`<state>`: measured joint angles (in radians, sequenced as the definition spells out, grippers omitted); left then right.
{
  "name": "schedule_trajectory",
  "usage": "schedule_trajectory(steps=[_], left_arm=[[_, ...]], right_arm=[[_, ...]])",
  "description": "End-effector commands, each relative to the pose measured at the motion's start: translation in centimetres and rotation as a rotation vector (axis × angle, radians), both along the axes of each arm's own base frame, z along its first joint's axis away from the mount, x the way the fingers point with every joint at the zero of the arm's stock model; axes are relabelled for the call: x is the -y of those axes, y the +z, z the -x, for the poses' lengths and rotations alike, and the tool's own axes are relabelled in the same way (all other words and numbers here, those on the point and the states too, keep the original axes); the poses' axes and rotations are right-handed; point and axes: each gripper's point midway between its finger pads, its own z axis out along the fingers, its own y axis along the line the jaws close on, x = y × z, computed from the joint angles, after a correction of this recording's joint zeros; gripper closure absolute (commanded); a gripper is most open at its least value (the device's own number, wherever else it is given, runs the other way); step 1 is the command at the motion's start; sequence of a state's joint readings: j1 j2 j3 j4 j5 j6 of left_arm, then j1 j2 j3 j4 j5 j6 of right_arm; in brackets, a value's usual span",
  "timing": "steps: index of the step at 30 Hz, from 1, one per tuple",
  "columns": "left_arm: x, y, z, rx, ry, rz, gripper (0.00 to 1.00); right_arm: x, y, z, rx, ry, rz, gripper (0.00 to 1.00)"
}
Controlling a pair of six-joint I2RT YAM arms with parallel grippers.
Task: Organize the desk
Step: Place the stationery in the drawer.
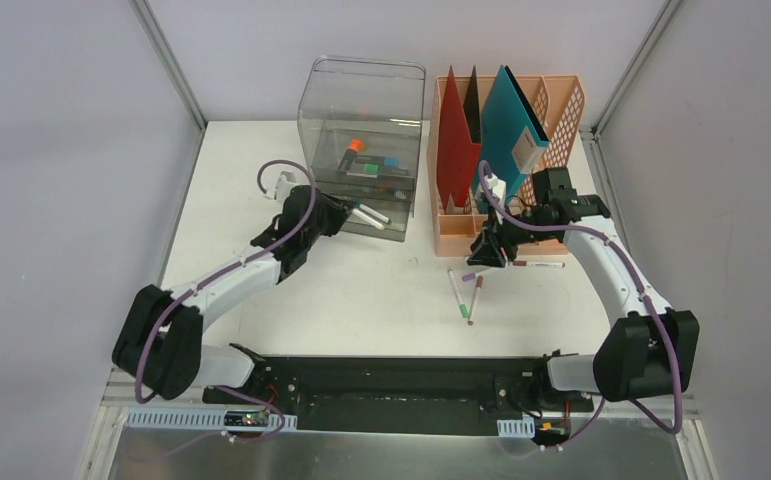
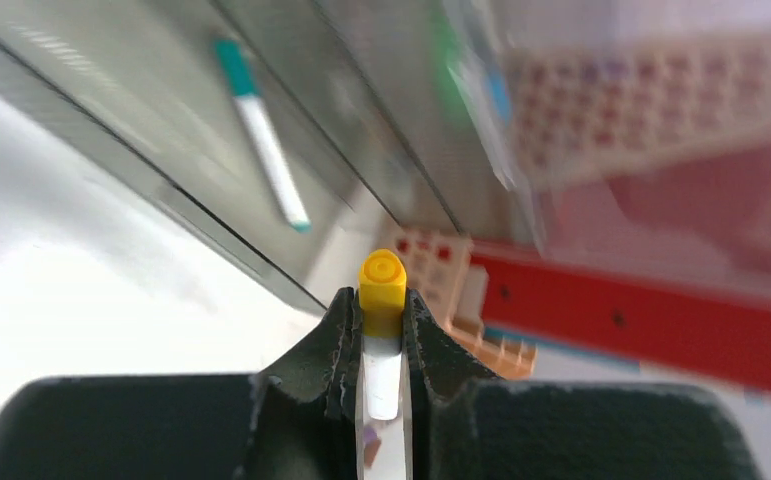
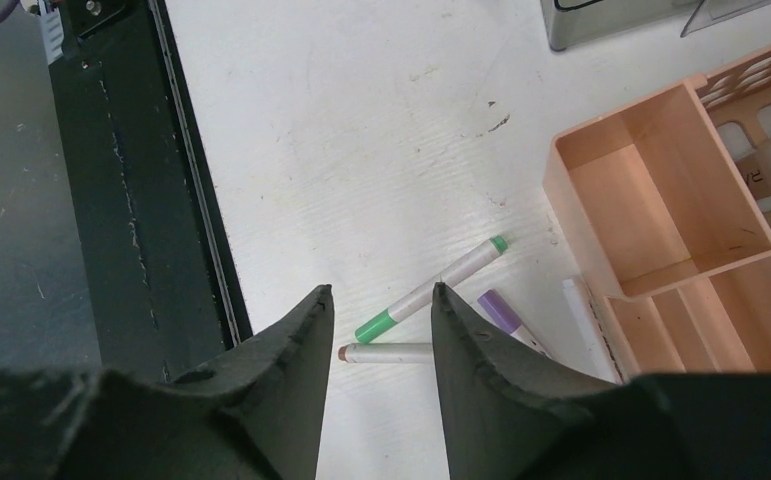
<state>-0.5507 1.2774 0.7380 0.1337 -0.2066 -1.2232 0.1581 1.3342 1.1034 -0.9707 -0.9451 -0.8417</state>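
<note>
Surface: white top between grey walls, beyond the arm bases; the box and rack stand at its far edge.
Left hand: clamped tight on the yellow marker, a white barrel with a yellow cap, at the front foot of the box.
Right hand: jaws apart and holding nothing, above loose pens just in front of the rack.
Box: clear plastic; a teal pen shows through its wall.
Rack: peach, holding a red folder and a teal folder.
Label: white, on the teal folder; writing too small to read.
Loose pens: green pen, purple pen and brown pen lie close together on the surface.
</note>
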Motion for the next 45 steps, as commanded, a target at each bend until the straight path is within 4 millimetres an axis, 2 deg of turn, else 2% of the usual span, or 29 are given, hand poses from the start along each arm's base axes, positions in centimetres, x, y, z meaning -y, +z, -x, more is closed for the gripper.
schedule_trajectory(steps=[1, 5, 8, 11, 13, 15, 17, 20, 22, 24, 28, 31, 32, 36, 41, 45], left_arm=[[-2.2, -2.9, -2.9, -0.199, 0.129, 0.157, 1.0], [-2.0, -2.4, -5.9, -0.154, 0.147, 0.213, 1.0], [-2.0, -3.0, -7.4, -0.163, 0.172, 0.236, 1.0], [-1.8, -3.8, -8.3, -0.173, 0.198, 0.277, 0.8], [-1.6, -3.9, -8.8, -0.155, 0.198, 0.306, 0.61], [-1.4, -4.0, -9.1, -0.145, 0.186, 0.323, 0.46], [-1.4, -3.9, -9.0, -0.127, 0.17, 0.318, 0.38], [-1.5, -2.9, -8.3, -0.077, 0.135, 0.302, 0.37], [-1.6, -1.6, -7.3, -0.019, 0.085, 0.258, 0.37], [-1.6, 0.0, -6.1, 0.07, 0.012, 0.185, 0.32], [-0.4, 3.6, -2.2, 0.319, -0.234, 0.046, 0.19], [0.1, 5.1, 1.2, 0.439, -0.368, 0.0, 0.04], [0.2, 5.3, 2.2, 0.461, -0.397, -0.004, 0.01], [0.9, 5.9, 5.5, 0.486, -0.511, 0.038, 0.01], [2.9, 5.1, 8.7, 0.4, -0.623, 0.132, 0.04], [5.7, 3.7, 11.3, 0.337, -0.665, -0.014, 0.05]], right_arm=[[0.3, 1.3, -0.3, 0.105, 0.024, 0.004, 0.58], [0.4, 1.3, -0.2, 0.122, 0.029, 0.011, 0.58], [0.6, 1.3, -0.2, 0.135, 0.031, 0.016, 0.58], [0.6, 1.2, -0.1, 0.143, 0.034, 0.02, 0.58], [0.7, 1.3, -0.1, 0.147, 0.035, 0.021, 0.59], [0.8, 1.3, -0.2, 0.154, 0.035, 0.025, 0.59], [0.9, 1.2, -0.1, 0.159, 0.035, 0.03, 0.59], [0.9, 1.3, -0.1, 0.167, 0.039, 0.033, 0.59], [1.0, 1.3, 0.0, 0.168, 0.042, 0.035, 0.59], [1.1, 1.3, 0.1, 0.17, 0.046, 0.04, 0.59], [1.4, 1.3, 0.2, 0.18, 0.052, 0.062, 0.59], [1.6, 1.3, 0.3, 0.183, 0.058, 0.075, 0.6], [1.6, 1.2, 0.3, 0.183, 0.059, 0.08, 0.6], [1.9, 1.3, 0.4, 0.191, 0.06, 0.094, 0.6], [2.3, 1.1, 0.2, 0.21, 0.053, 0.124, 0.6], [2.4, 1.0, 0.1, 0.21, 0.051, 0.132, 0.6]])
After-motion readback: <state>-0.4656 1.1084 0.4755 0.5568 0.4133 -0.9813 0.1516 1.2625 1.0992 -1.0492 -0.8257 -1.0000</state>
